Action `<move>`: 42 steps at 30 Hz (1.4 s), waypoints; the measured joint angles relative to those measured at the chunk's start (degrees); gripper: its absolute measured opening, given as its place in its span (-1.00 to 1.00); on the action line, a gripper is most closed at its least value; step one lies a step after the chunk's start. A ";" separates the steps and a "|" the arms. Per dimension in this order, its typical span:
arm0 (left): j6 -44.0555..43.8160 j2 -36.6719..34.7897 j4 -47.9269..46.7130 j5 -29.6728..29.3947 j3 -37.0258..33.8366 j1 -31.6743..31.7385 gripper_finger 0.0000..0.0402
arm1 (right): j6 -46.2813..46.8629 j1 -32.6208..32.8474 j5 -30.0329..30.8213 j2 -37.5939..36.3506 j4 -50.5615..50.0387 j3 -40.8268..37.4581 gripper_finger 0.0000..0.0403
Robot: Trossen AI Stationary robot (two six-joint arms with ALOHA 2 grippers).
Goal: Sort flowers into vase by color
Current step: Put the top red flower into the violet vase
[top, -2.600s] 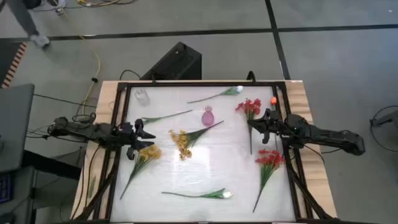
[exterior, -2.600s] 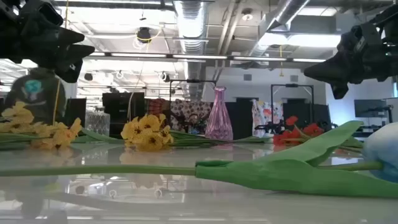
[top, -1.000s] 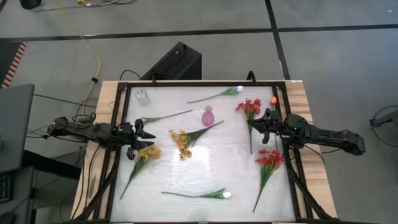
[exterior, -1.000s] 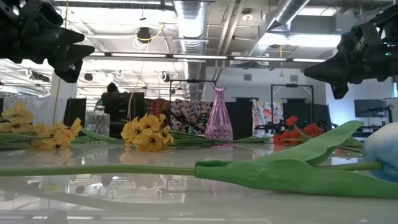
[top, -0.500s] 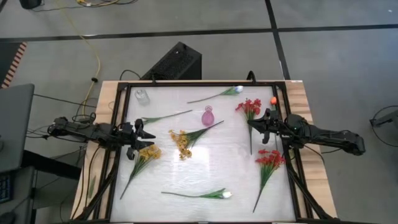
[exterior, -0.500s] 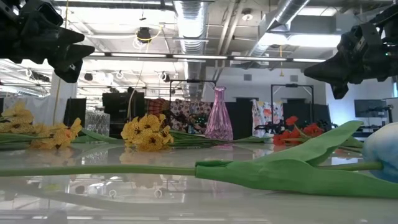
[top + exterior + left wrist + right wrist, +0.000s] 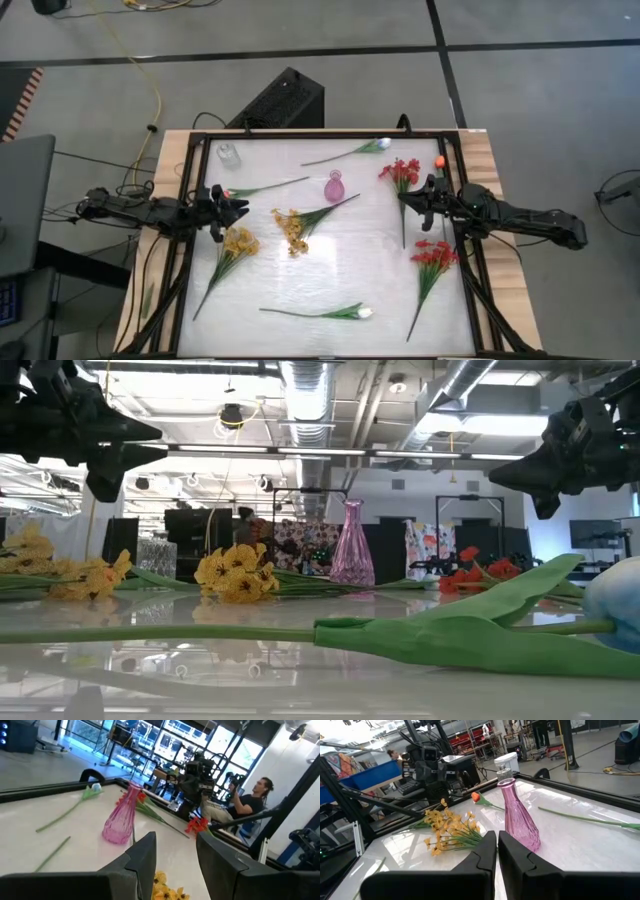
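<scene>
The bench [image 7: 330,280] has a glossy white top that mirrors the ceiling lights, pale bare wood at its side edges and a dark frame, while the pink vase [image 7: 519,817] is clear ribbed glass and each pincer's fingers [image 7: 480,857] look matt black plastic.

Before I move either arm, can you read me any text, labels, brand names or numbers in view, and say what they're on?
No readable text in any view.
Pink vase: no label or print.
Clear glass jar: no label visible.
Black box beyond the table: no marking legible.
Background room in the low view and both wrist views: anything there is too small or blurred to read.
</scene>
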 joint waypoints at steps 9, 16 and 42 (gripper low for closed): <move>-22.42 0.05 -0.37 0.10 0.00 0.00 -0.36 | 0.00 -0.02 0.10 0.00 0.34 0.00 -0.76; -28.89 1.88 -0.48 -1.14 0.32 0.00 -0.36 | 13.99 -0.23 5.15 0.30 8.33 -0.01 -0.76; 11.50 40.72 -0.58 10.90 23.69 10.74 -0.36 | 45.81 20.97 0.35 53.67 -55.59 57.90 -0.87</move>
